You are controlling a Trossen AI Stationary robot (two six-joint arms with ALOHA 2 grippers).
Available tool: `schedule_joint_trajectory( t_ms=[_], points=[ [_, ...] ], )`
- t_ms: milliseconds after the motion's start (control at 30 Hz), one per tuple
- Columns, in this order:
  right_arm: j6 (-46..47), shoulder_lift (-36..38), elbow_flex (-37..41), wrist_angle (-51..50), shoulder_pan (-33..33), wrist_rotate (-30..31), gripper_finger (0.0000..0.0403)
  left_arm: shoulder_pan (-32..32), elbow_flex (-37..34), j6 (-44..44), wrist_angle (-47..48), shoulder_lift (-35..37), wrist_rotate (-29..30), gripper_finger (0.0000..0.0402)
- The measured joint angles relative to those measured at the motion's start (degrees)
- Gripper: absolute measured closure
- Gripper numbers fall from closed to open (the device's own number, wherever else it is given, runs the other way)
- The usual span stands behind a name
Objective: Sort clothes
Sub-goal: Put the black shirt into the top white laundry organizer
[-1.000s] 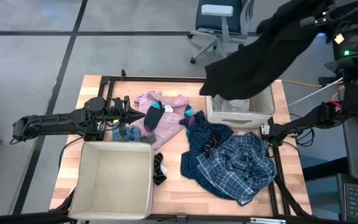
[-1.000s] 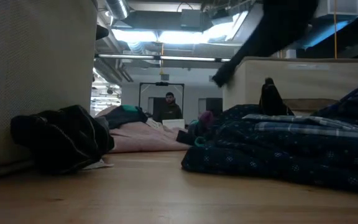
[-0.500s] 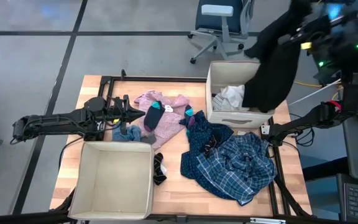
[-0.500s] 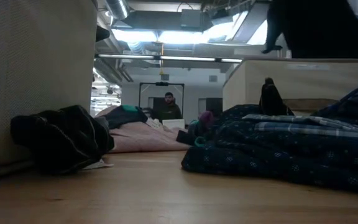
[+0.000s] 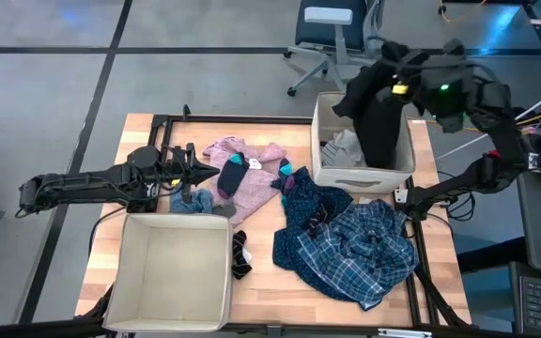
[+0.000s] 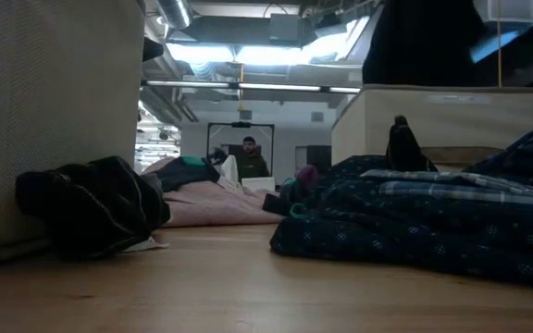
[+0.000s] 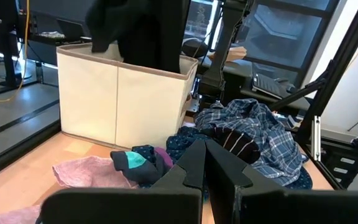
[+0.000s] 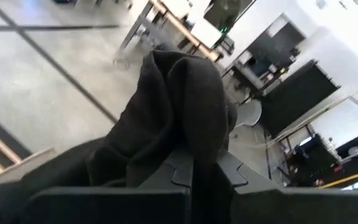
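Note:
My right gripper (image 5: 394, 83) is shut on a black garment (image 5: 376, 117) above the far right beige bin (image 5: 327, 169); the garment hangs down into the bin, which also holds white cloth (image 5: 344, 145). My left gripper (image 5: 193, 172) is shut and empty, low over the table's left side, beside the small denim item (image 5: 195, 200). A pink patterned top (image 5: 250, 164) with teal socks (image 5: 235, 169) on it lies mid-table. The blue-white plaid shirt (image 5: 369, 242) and a dark dotted piece (image 5: 310, 211) lie at the right. A striped sock (image 5: 240, 253) lies by the near bin. My right gripper pinches a bunched fold of the black garment (image 8: 185, 99) between its two fingers, near the garment's upper end. The fold humps up over the fingertips. The rest hangs below the gripper, its lower part inside the far right bin (image 5: 378, 150).
A second beige bin (image 5: 172, 272) stands at the near left corner. A black frame rail (image 5: 242, 119) runs around the table. An office chair (image 5: 332, 38) stands beyond the far edge. A person (image 6: 251, 159) sits in the room behind the table.
My right gripper has swung from beyond the table's far right corner toward the left and down, over the far right bin. The black garment, spread wide and high a second ago, now hangs gathered with its lower part in the bin.

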State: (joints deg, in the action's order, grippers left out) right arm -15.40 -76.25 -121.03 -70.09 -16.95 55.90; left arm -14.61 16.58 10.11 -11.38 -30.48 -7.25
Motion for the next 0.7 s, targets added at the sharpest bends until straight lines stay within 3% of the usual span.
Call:
schedule_joint_trajectory(
  t_ms=[167,333,533,700],
  points=[
    [6.97,0.42,6.47,-4.43,-1.72,-0.71,0.0384,0.00,0.00,0.46,0.02,0.00,0.00,0.0400],
    [13.31,2.77,17.88,-4.33,-7.38,-9.45,0.0384,0.01,0.00,0.60,0.01,0.00,0.00,0.0400],
    [14.12,4.24,33.82,3.45,-13.51,-20.93,0.0384,0.01,0.00,1.16,0.02,0.00,0.00,0.0400],
    [14.49,4.05,44.46,11.81,-15.86,-26.57,0.0384,0.00,0.00,1.22,1.07,0.00,0.00,0.0400]
  ],
)
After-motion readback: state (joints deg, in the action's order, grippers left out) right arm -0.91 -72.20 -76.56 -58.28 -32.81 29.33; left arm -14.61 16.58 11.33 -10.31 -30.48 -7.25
